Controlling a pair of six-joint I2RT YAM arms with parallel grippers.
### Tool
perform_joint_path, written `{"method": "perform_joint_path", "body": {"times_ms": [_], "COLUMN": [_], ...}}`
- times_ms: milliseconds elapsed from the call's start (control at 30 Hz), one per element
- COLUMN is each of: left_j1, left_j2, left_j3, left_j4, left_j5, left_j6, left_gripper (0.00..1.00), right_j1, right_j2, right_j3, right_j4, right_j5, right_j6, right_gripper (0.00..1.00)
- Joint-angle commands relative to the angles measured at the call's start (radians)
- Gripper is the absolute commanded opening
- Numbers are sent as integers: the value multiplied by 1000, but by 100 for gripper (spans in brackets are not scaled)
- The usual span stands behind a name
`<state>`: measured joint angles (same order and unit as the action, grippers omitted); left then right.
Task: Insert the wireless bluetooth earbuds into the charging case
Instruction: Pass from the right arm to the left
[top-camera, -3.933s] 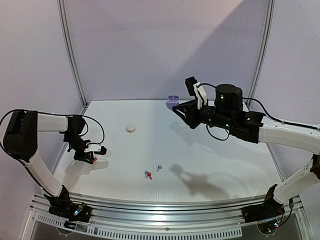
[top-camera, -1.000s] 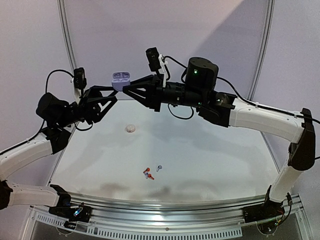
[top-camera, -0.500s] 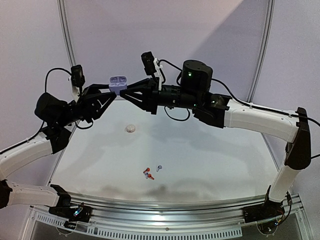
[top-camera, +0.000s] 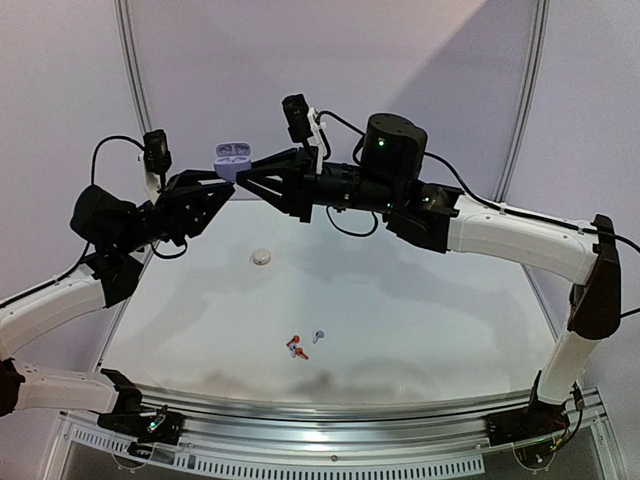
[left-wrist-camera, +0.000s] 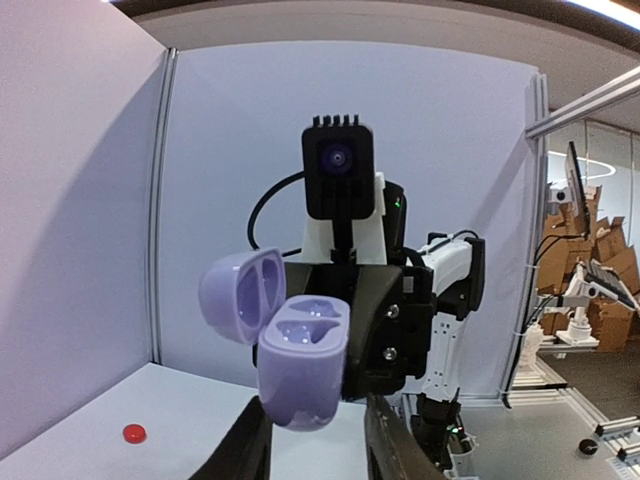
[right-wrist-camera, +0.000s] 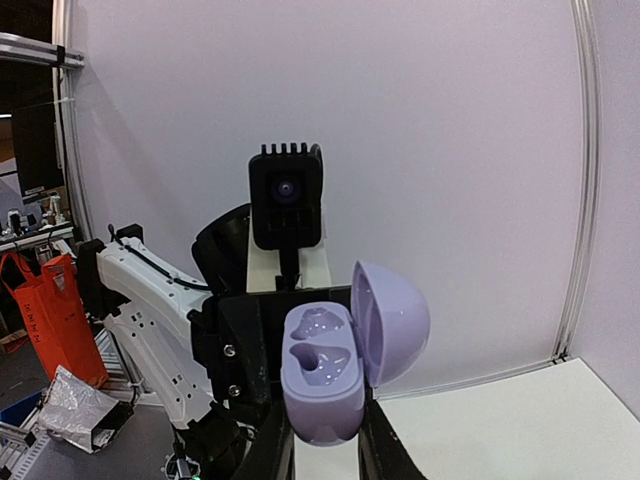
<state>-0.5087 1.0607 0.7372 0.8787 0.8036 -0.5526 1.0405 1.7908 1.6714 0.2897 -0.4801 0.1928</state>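
Right pincer (right-wrist-camera: 322, 428) gripping open lavender case (right-wrist-camera: 322, 375), left pincer (left-wrist-camera: 313, 432) around it, contact unclear

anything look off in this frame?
Nothing damaged or spilled. One oddity: the lilac case is held high above the table, lid open, both sockets empty, while earbuds lie loose near its front edge.

Open lavender charging case (top-camera: 232, 158) aloft, wells empty; red-orange earbuds (top-camera: 295, 347), pale earbud (top-camera: 319, 335) lying close together.
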Motion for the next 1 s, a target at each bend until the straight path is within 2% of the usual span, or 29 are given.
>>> {"method": "perform_joint_path", "body": {"times_ms": [0,67,400,800,967], "left_j1": [-10,-10,-13,-13,-13], "left_j2": [8,7,10,8,9], "left_j3": [16,16,20,20,21], "left_j4": [7,8,21,16,16], "left_j5": [9,4,12,8,10], "left_j6": [5,3,1,3,6], "left_gripper": [30,29,36,33,35], "right_j1": [5,4,5,5,4], "right_j2": [18,20,24,29,28], "right_j3": [25,26,20,23,23], "right_j4": [5,2,-24,-63,-87], "right_j5": [-3,-3,9,27,38], "right_j6": [-11,-10,-13,-41,-56], "right_gripper": [9,9,9,9,9]}}
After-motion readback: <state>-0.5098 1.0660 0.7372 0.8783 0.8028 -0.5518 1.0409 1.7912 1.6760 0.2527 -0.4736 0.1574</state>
